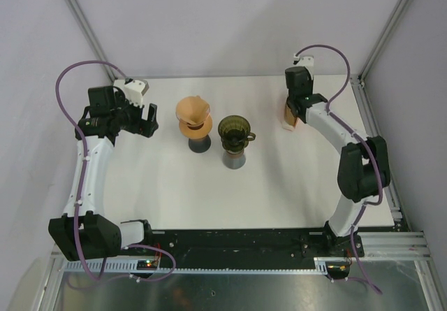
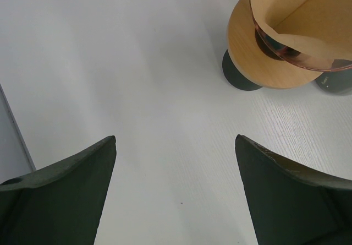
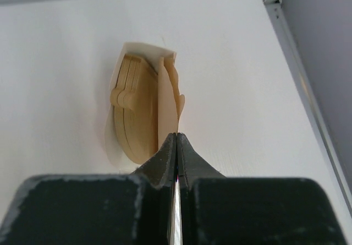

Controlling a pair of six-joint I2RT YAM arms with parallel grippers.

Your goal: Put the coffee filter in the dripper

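A stack of brown paper coffee filters [image 3: 135, 113] stands on edge in a white holder [image 1: 288, 119] at the back right. My right gripper [image 3: 176, 135] is shut, pinching the edge of the outermost coffee filter [image 3: 168, 99], which is still beside the stack; it also shows in the top view [image 1: 292, 114]. A dark green dripper [image 1: 234, 129] stands on a grey base mid-table, with no filter in it. A second dripper [image 1: 193, 112] with a wooden collar holds a brown filter [image 2: 286, 14]. My left gripper [image 2: 176, 139] is open and empty, left of that dripper [image 1: 148, 121].
A metal frame rail [image 1: 377, 136] runs along the table's right edge close to the filter holder. The white table [image 1: 174, 192] stretches in front of both drippers.
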